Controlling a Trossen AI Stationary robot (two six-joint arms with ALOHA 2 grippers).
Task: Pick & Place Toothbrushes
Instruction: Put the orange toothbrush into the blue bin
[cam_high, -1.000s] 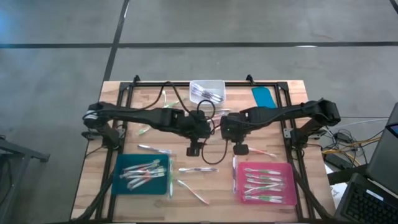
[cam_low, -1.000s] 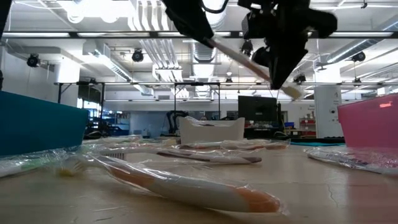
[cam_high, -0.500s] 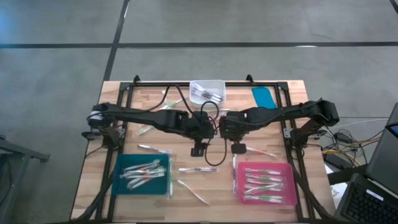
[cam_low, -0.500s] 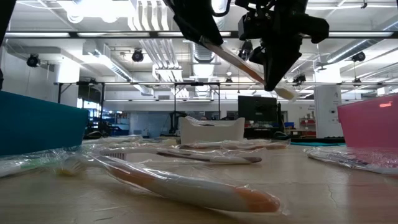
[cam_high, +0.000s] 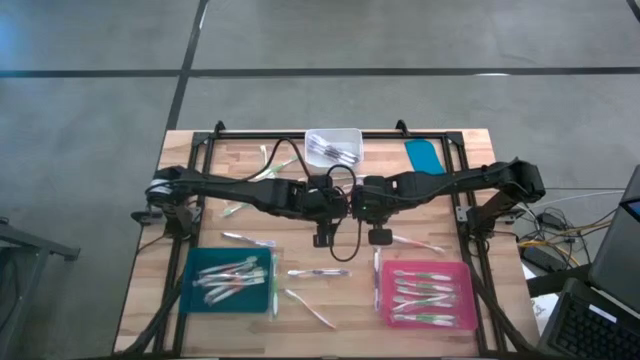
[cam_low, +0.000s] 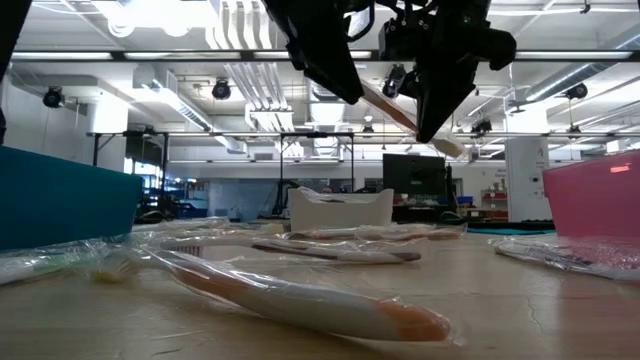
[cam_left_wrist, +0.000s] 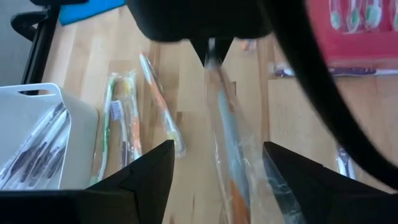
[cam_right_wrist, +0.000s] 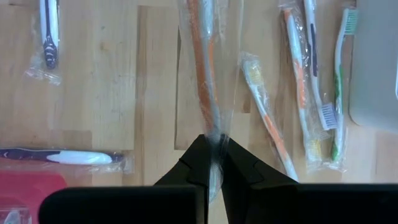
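My right gripper (cam_right_wrist: 214, 155) hangs above the table's middle, shut on an orange toothbrush in a clear wrapper (cam_right_wrist: 202, 68). In the low view this toothbrush (cam_low: 395, 108) slants in the air between the two dark grippers. My left gripper (cam_left_wrist: 217, 171) faces it, open. Its two fingers (cam_left_wrist: 146, 180) stand on either side of the toothbrush's free end (cam_left_wrist: 227, 149) without touching it. Several more wrapped toothbrushes lie flat on the wooden table (cam_high: 318, 272), and others lie in the trays. My right gripper pinches the wrapped toothbrush near one end (cam_right_wrist: 213, 134) between its two fingers, which slant steeply down from above. A short whitish bit (cam_low: 452, 150) sticks out below the fingers. The rest rises at a slant toward my left gripper, clear of the table.
A teal tray (cam_high: 232, 280) at the near left and a pink tray (cam_high: 430, 295) at the near right hold toothbrushes. A white bin (cam_high: 333, 147) and a teal lid (cam_high: 423, 155) sit at the far edge. A black frame (cam_high: 205, 160) borders the table.
My left gripper has moved toward the table's right edge and slightly down, closing in on my right gripper, so its open fingers now flank the held toothbrush. My right gripper has stayed in place with the toothbrush still lifted.
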